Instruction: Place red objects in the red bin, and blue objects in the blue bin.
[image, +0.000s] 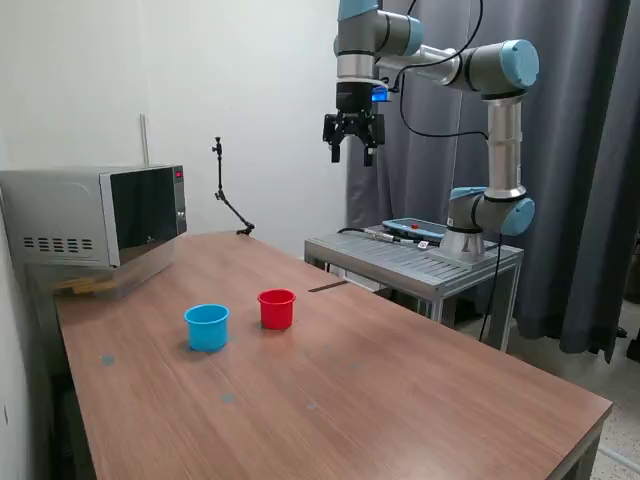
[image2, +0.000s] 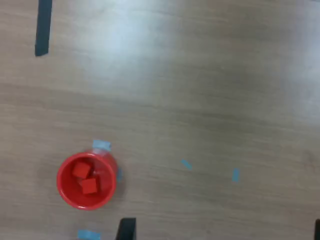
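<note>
High above the bench (image: 400, 400), the pincer (image: 354, 148) hangs with its fingers spread and nothing between them. Below, near the bench's middle, the red bin (image: 276, 308) holds both red cubes (image2: 85, 178); the blue bin (image: 207, 327) stands just beside it, its contents hidden

You have the small round red plastic cup (image: 276, 308) standing on the long wooden table (image: 420, 400), with the small round sky-blue plastic cup (image: 207, 327) just beside it toward the exterior view's left. Two tiny red cubes (image2: 85, 178) lie inside the red cup. A grey microwave oven (image: 95, 222) sits at the table's far corner.
</note>
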